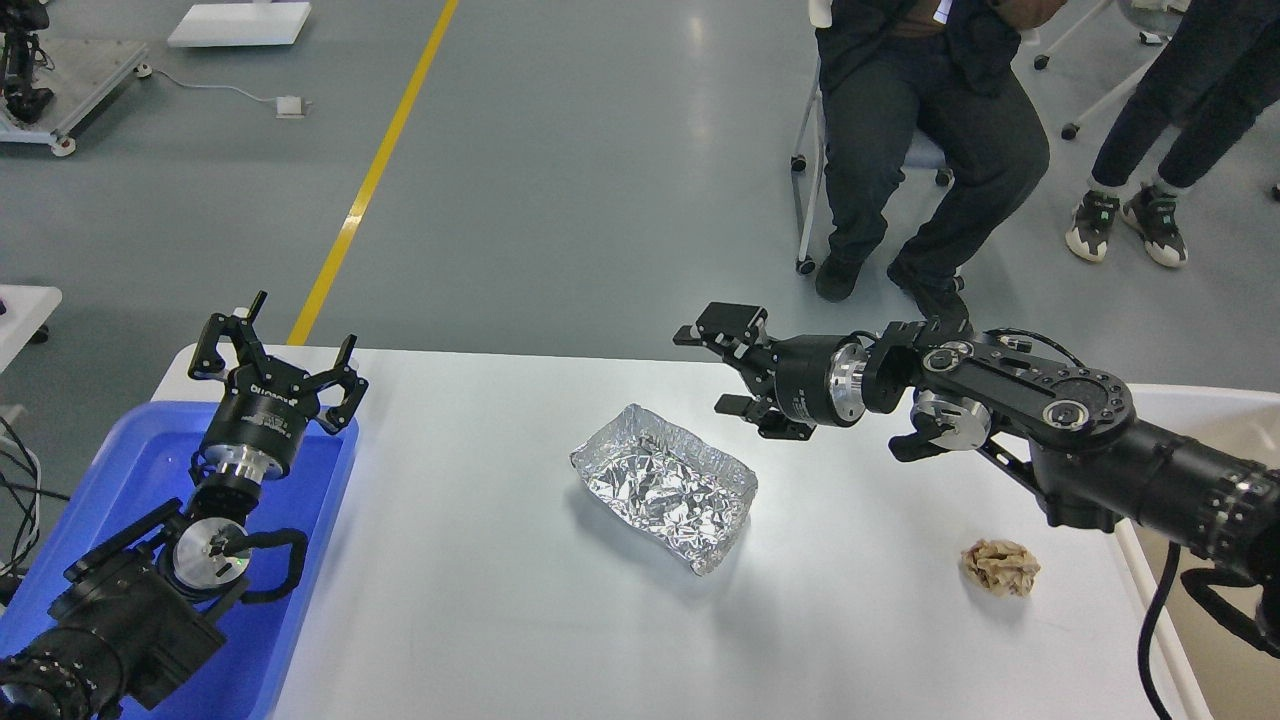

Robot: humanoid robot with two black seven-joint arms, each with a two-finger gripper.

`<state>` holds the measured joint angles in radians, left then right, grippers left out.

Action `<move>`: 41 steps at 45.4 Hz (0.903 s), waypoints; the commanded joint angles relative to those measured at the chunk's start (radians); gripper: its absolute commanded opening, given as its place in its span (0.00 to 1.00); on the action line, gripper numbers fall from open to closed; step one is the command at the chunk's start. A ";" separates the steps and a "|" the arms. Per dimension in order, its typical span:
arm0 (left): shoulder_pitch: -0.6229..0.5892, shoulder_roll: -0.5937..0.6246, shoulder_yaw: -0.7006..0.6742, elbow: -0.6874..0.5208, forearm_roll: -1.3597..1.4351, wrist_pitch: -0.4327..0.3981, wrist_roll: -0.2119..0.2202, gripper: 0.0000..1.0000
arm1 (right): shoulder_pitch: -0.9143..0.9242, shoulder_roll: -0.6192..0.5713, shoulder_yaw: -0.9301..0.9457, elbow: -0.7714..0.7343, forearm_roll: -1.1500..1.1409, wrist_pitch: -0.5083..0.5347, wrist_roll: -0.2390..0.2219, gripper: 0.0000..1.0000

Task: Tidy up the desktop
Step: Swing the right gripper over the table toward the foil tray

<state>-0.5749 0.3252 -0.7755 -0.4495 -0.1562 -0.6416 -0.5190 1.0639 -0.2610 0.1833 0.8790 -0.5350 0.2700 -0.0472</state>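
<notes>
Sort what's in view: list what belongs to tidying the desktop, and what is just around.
Job:
desktop
foil tray
crumpled brown paper ball
blue plastic tray
cream-white tub
left gripper, open
right gripper, open

Just around:
seated person
standing person
yellow floor line

Both grippers, left [275, 345] and right [712, 370], open-jawed.

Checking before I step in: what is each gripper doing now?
Left gripper: open, holding nothing.
Right gripper: open, holding nothing.
</notes>
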 commanded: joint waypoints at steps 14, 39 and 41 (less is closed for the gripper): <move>0.001 0.000 -0.001 0.000 0.000 -0.001 0.001 1.00 | 0.005 0.028 -0.343 -0.065 -0.396 -0.115 0.027 1.00; 0.001 0.000 0.001 0.000 0.000 -0.001 0.001 1.00 | -0.058 0.108 -0.326 -0.120 -0.398 -0.158 0.027 1.00; 0.001 0.000 0.001 0.000 0.000 -0.001 0.001 1.00 | -0.062 0.115 -0.324 -0.121 -0.398 -0.164 0.027 1.00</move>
<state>-0.5737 0.3252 -0.7754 -0.4495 -0.1564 -0.6427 -0.5185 1.0282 -0.1785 -0.1404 0.7795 -0.9259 0.1251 -0.0208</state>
